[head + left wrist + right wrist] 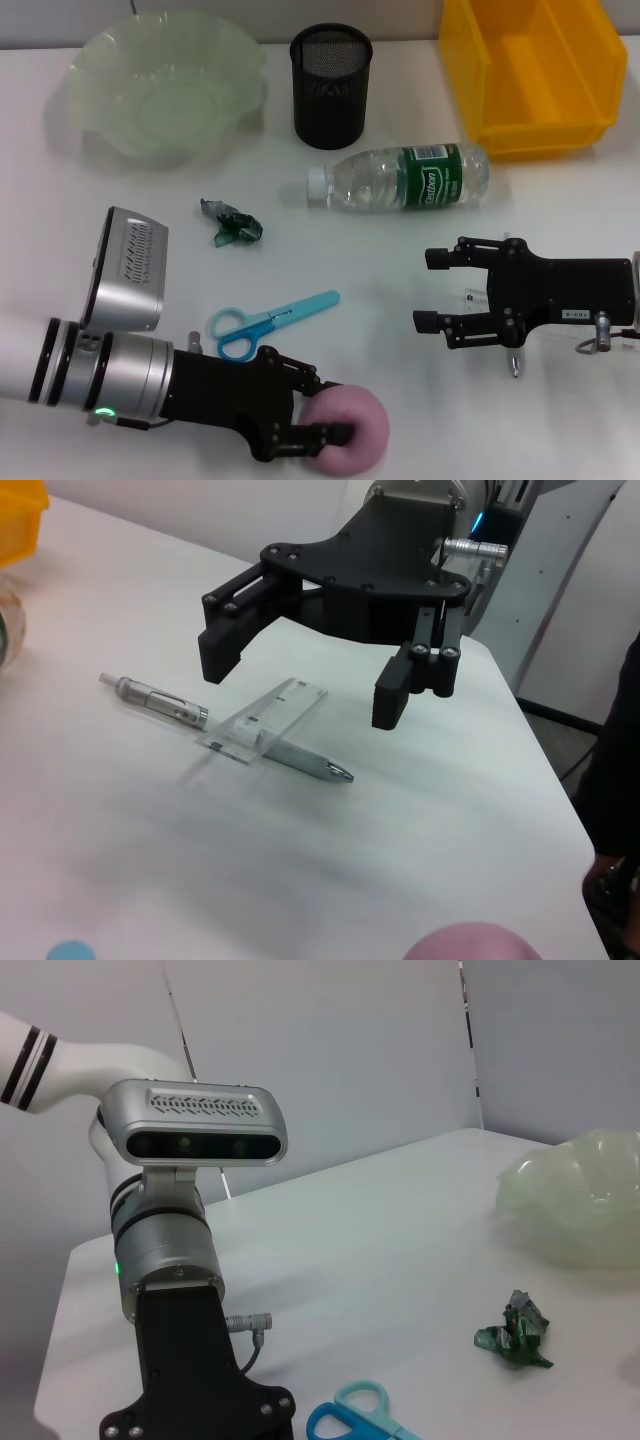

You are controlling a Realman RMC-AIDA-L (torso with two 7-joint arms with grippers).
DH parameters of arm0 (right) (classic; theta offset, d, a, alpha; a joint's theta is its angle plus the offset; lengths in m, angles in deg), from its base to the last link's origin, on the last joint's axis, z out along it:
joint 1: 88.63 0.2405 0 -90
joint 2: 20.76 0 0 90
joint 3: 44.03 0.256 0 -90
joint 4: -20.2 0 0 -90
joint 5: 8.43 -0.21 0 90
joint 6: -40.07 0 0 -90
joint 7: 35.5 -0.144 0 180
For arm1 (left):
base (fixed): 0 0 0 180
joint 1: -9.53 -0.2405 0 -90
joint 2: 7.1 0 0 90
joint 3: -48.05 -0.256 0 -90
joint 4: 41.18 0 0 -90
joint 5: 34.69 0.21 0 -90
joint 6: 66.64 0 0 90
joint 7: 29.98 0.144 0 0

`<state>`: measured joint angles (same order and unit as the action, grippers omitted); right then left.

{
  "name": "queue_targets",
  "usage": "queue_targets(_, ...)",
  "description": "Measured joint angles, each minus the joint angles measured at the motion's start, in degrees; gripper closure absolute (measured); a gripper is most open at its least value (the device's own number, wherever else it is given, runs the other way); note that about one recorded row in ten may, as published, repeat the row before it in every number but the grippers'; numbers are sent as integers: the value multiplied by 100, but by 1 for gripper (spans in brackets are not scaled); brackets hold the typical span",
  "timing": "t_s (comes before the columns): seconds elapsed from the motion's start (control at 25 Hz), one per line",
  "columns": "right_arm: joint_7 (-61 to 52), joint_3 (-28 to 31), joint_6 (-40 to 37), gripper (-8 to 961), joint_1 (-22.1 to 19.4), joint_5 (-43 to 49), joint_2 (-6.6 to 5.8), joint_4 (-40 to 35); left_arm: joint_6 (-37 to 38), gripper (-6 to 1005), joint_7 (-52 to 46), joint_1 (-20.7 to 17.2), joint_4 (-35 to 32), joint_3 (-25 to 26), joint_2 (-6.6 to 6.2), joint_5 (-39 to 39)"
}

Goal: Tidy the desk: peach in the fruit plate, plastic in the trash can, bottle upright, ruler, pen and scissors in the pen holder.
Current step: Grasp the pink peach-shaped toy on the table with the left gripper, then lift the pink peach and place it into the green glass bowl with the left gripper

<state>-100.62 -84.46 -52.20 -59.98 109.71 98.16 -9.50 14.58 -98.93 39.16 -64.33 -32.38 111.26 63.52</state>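
About to grip the peach (352,432) at the near edge of the table (330,270), our left gripper (335,425) has its black fingers open around the round, matte pink fruit. Just far of it lie the scissors (268,323), blue and teal handles to the left, blades pointing right. Farther left and back sits the crumpled green plastic (232,225).

Our right gripper (432,290) hovers at the right with its jaws spread wide, above a clear ruler (263,721) that lies across a silver pen (225,726).

A clear bottle (400,179) with a green label lies on its side beyond that, white cap to the left. At the far edge we see a pale green, wavy-rimmed fruit plate (165,85) on the left, a black mesh pen holder (331,85) in the middle, and a yellow bin (536,75) on the right; nothing shows inside any of them.
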Motion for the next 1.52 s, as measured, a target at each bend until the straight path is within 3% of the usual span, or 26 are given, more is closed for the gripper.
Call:
queue_targets(0.04, 0, 0, 0, 125, 0, 0, 0, 0, 0, 322, -1, 8, -1, 0, 0, 1)
queue_targets(0.2, 0, 0, 0, 125, 5, -2, 0, 0, 26, 554, -7, 37, 3, 0, -4, 5)
queue_targets(0.4, 0, 0, -1, 124, 13, -9, 0, 0, 38, 652, -33, 55, 4, 0, -6, 15)
queue_targets(1.52, 0, 7, -1, 125, 26, 8, -1, 0, 198, 877, -153, 167, 3, 84, 3, 118)
